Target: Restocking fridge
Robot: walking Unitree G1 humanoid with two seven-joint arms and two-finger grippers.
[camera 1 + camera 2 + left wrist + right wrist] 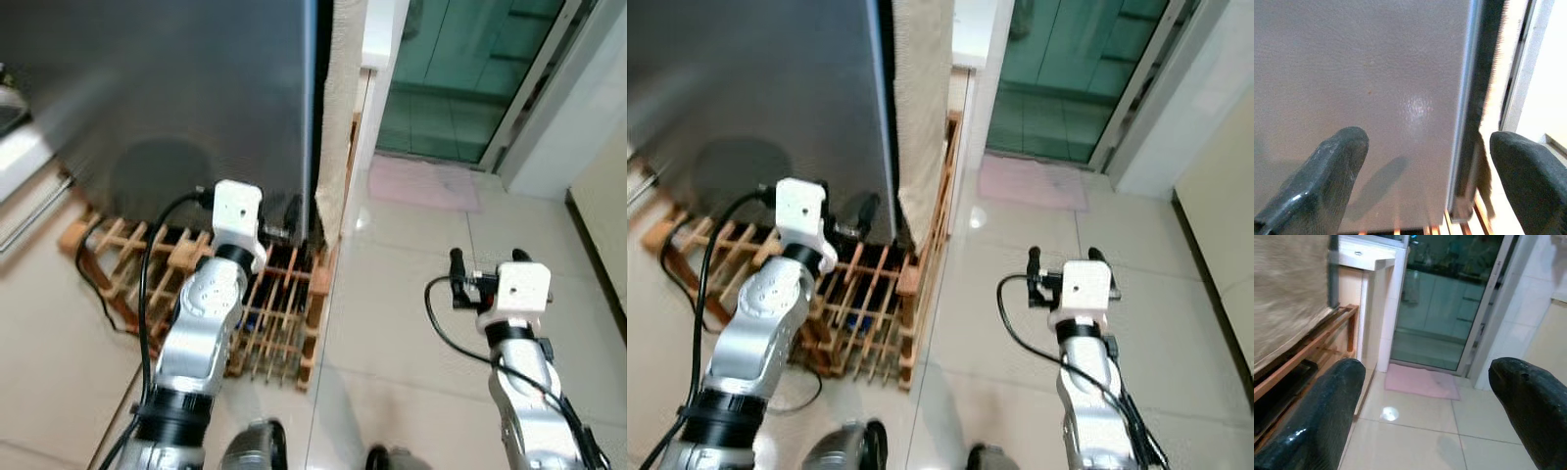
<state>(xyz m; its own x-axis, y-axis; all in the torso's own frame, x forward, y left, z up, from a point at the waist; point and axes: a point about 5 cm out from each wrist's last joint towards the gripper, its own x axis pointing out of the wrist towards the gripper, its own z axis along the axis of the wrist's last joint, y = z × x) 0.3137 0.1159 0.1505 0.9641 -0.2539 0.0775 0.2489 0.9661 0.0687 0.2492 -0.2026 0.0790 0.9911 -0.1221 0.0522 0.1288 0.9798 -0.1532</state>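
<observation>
The fridge [176,88] filled the upper left of the head frames, its grey door closed, matte and faintly textured, with a soft glare patch and the arm's shadow on it in the left wrist view. A dark seam ran down the door's right edge [1469,98], and a beige cloth [921,98] hung just beside that edge. Under and in front of the fridge lay a wooden rack [265,313] of slats, low on the floor at centre left; a black cable [108,294] trailed over its left end. The left gripper [279,223] was low at centre frame close to the lower door, fingers [1327,176] apart, with the door edge between them in its wrist view; whether they touched the door could not be told. The right gripper [485,259] hung at lower right over bare floor, well apart from the fridge, fingers [1327,416] spread wide and empty. The floor [411,294] was glossy cream tile with thin grout lines and a small light reflection. At upper right a pink mat [421,181] lay before a glass sliding door [460,78] in a pale metal frame, greenish behind the glass. A white cabinet [1371,264] stood between the cloth and the door.
</observation>
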